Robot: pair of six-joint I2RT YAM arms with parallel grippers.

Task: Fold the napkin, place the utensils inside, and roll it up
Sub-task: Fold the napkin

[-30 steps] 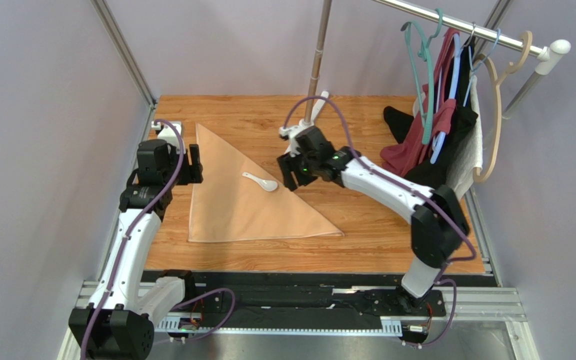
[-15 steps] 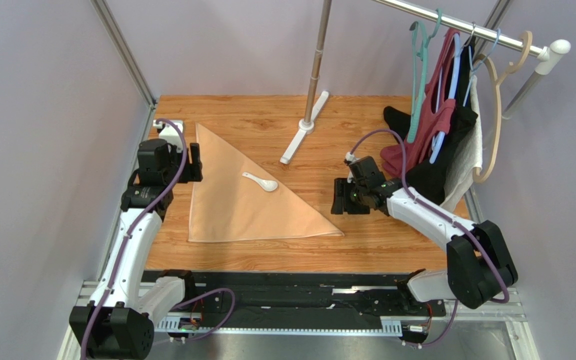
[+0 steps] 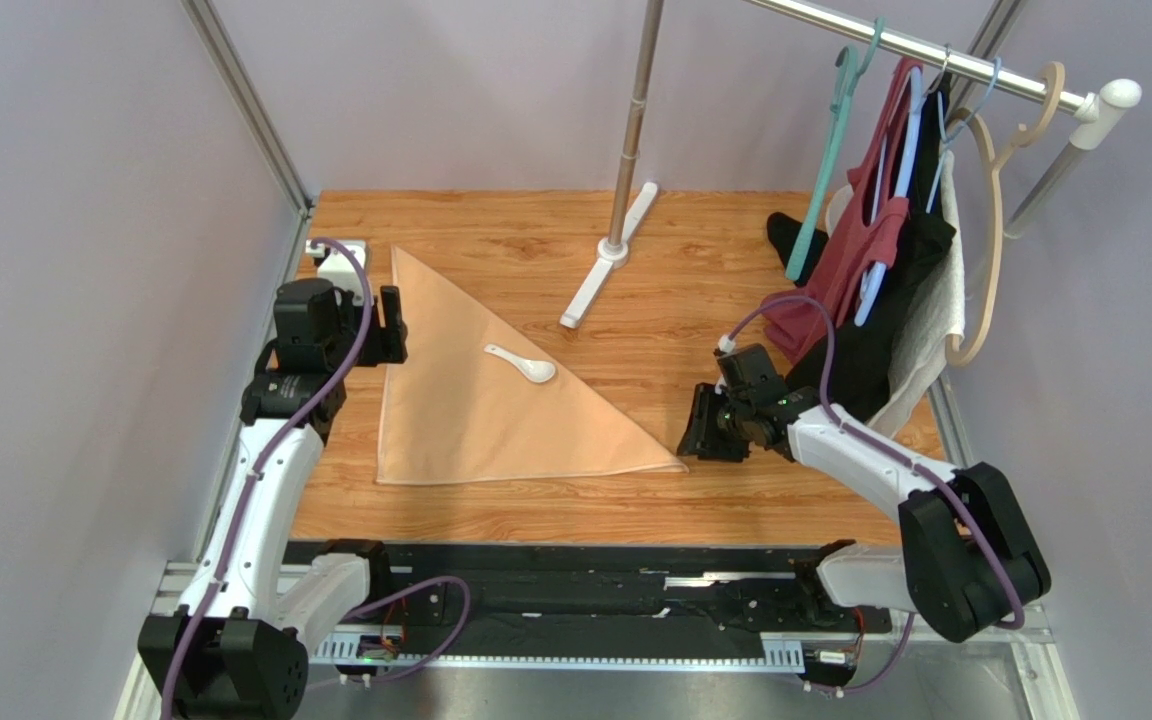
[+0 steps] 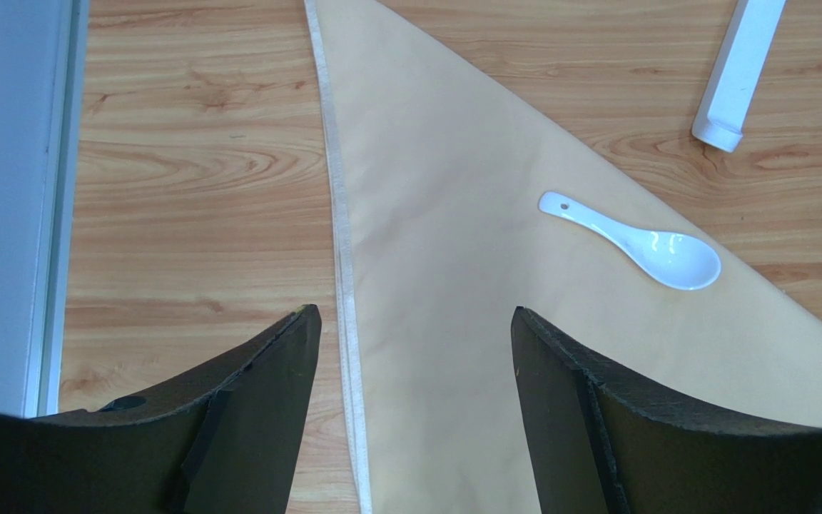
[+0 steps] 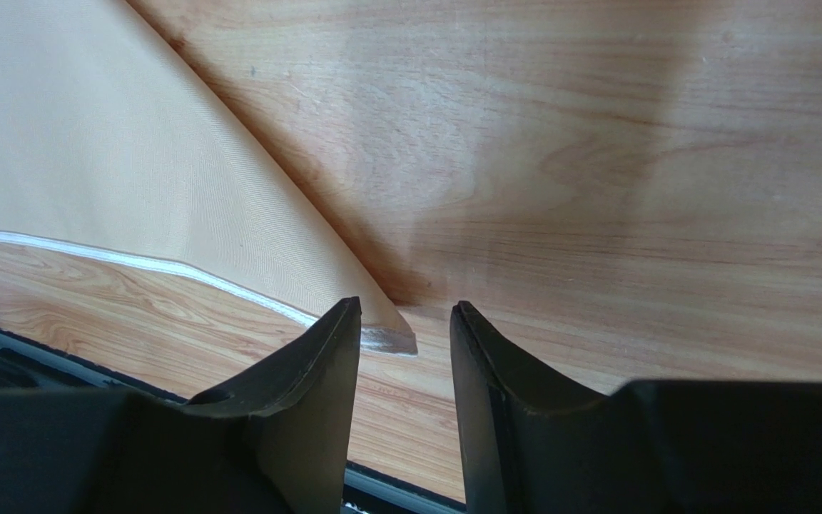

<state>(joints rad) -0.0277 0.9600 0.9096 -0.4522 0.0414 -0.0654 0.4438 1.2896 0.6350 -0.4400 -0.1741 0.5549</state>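
The peach-tan napkin point(image 3: 477, 413) lies flat on the wooden table, folded into a triangle. A small white spoon point(image 3: 522, 363) rests on it near the long diagonal edge, bowl to the right. My left gripper point(image 3: 387, 327) hovers open over the napkin's left hemmed edge point(image 4: 342, 246), one finger over wood and the other over cloth, with the spoon point(image 4: 640, 241) ahead to the right. My right gripper point(image 3: 695, 428) is low at the napkin's right corner point(image 5: 389, 337). Its jaws stand narrowly apart with the corner tip at their opening, and nothing is pinched.
A metal pole point(image 3: 635, 120) rises from a long white foot point(image 3: 605, 270) behind the napkin. A rack with hangers and dark red, black and white garments point(image 3: 883, 270) fills the back right. The table's front edge with a black rail point(image 3: 582, 563) is just in front of the right gripper.
The right arm swung from beside the spoon down to the napkin's right corner and its jaws narrowed. The left arm, napkin and spoon stayed put.
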